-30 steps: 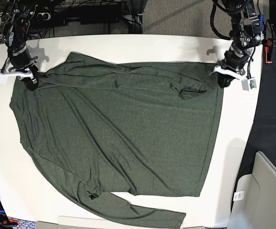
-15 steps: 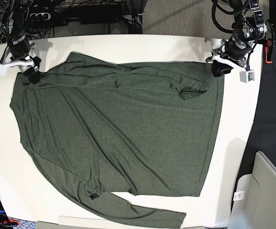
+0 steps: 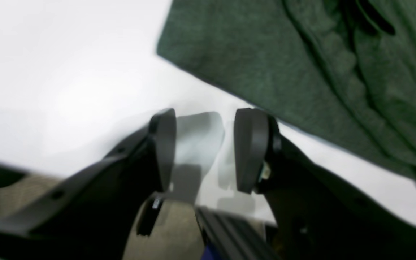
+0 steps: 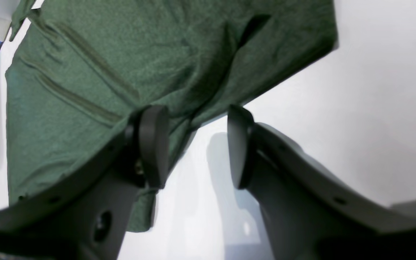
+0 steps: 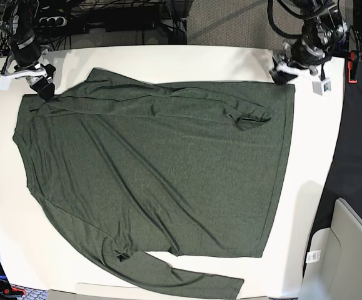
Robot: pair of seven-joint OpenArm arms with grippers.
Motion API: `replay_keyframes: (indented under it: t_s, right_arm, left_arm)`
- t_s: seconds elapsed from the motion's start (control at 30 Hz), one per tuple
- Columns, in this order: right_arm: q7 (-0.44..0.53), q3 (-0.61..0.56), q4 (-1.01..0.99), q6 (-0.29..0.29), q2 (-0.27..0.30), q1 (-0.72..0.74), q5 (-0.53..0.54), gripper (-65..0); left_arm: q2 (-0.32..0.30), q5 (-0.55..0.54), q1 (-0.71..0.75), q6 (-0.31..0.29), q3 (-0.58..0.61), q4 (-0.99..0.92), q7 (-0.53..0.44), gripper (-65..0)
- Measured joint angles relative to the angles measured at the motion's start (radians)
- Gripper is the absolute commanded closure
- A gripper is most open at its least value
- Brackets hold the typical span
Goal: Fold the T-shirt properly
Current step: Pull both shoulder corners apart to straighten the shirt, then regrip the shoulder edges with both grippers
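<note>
Lying flat on the white table, the dark olive-green heathered knit T-shirt is spread between folds. Left gripper and right gripper hang parted, empty, beside its far corners. Next fold likely needs a fresh grasp along an edge.

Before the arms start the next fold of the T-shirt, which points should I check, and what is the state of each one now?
1. Left gripper open and holding nothing: ok.
2. Right gripper open and holding nothing: ok.
3. Both grippers clear of the T-shirt: left ok; right ok, one finger only overlaps the cloth edge in the right wrist view.
4. Shirt body spread flat on the table: not ok, a pucker and long creases remain.
5. Sleeves laid out: not ok, the lower sleeve trails to the near table edge.
</note>
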Motion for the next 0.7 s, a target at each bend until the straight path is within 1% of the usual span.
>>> replay_keyframes:
  t_s: [0.2, 0.5, 0.57, 0.63, 0.7]
  right_arm:
    - [0.000, 0.002, 0.000, 0.000, 0.000, -0.001, 0.000, -27.1]
    - [0.000, 0.003, 0.000, 0.000, 0.000, -0.002, 0.000, -27.1]
    - [0.000, 0.003, 0.000, 0.000, 0.000, -0.002, 0.000, -27.1]
    - [0.000, 0.003, 0.000, 0.000, 0.000, -0.002, 0.000, -27.1]
    - [0.000, 0.003, 0.000, 0.000, 0.000, -0.002, 0.000, -27.1]
  left_arm:
    - [0.011, -0.021, -0.047, -0.012, -0.007, -0.071, -0.023, -26.4]
    - [0.013, -0.027, -0.065, -0.012, -0.005, -0.096, -0.039, -26.2]
    - [0.012, -0.035, -0.077, -0.019, -0.006, -0.116, -0.046, -26.1]
    - [0.011, -0.048, -0.100, -0.025, -0.006, -0.145, -0.051, -24.3]
    - [0.011, -0.052, -0.119, -0.027, -0.006, -0.170, -0.058, -20.9]
